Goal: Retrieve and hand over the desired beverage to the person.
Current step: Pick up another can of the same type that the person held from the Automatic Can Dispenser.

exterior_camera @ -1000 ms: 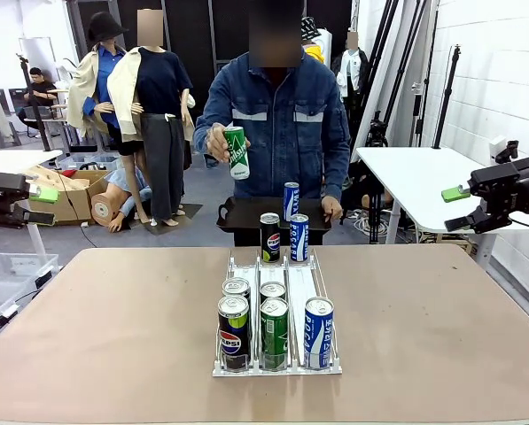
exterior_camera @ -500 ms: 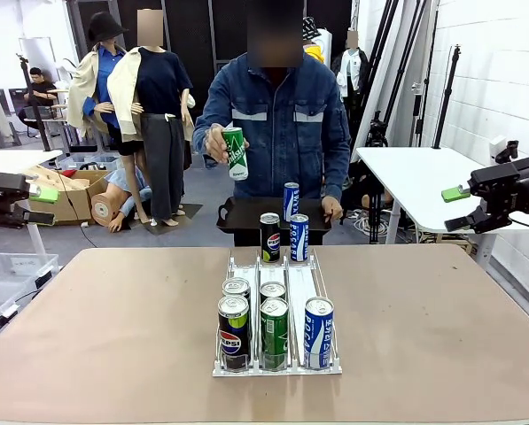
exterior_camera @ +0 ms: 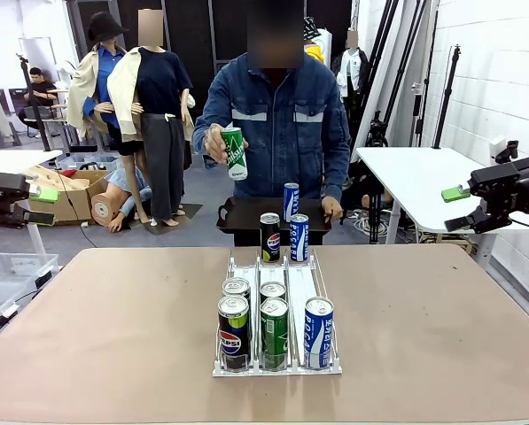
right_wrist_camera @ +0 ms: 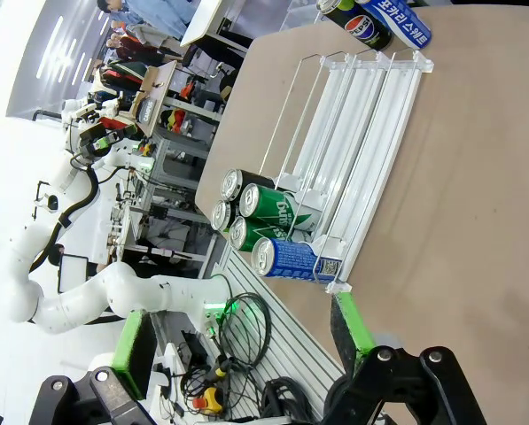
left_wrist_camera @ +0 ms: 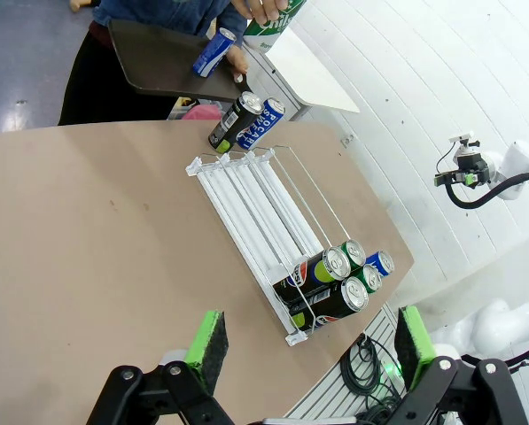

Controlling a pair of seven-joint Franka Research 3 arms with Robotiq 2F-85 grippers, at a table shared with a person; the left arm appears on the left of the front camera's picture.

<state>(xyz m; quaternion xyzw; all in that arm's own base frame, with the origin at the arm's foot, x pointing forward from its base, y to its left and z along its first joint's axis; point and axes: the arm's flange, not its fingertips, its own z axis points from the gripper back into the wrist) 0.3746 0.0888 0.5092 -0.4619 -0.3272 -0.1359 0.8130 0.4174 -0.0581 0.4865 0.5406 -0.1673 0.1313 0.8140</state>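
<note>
The person [exterior_camera: 282,115] stands at the table's far side and holds a green can [exterior_camera: 236,152] up in one hand. The other hand carries a black tray [exterior_camera: 246,215] with a blue can [exterior_camera: 291,200] on it. A clear can rack [exterior_camera: 298,282] sits mid-table with Pepsi [exterior_camera: 233,331], green [exterior_camera: 274,331] and blue [exterior_camera: 318,331] cans at its near end. Two more cans [exterior_camera: 283,237] stand at its far end. My left gripper [exterior_camera: 41,204] [left_wrist_camera: 311,329] hangs open off the table's left side. My right gripper [exterior_camera: 459,209] [right_wrist_camera: 242,341] hangs open off the right side. Both are far from the cans.
A white side table [exterior_camera: 415,177] stands behind my right gripper. A clear plastic bin [exterior_camera: 7,274] sits on the floor at the left. Bare tabletop [exterior_camera: 441,336] surrounds the rack on both sides.
</note>
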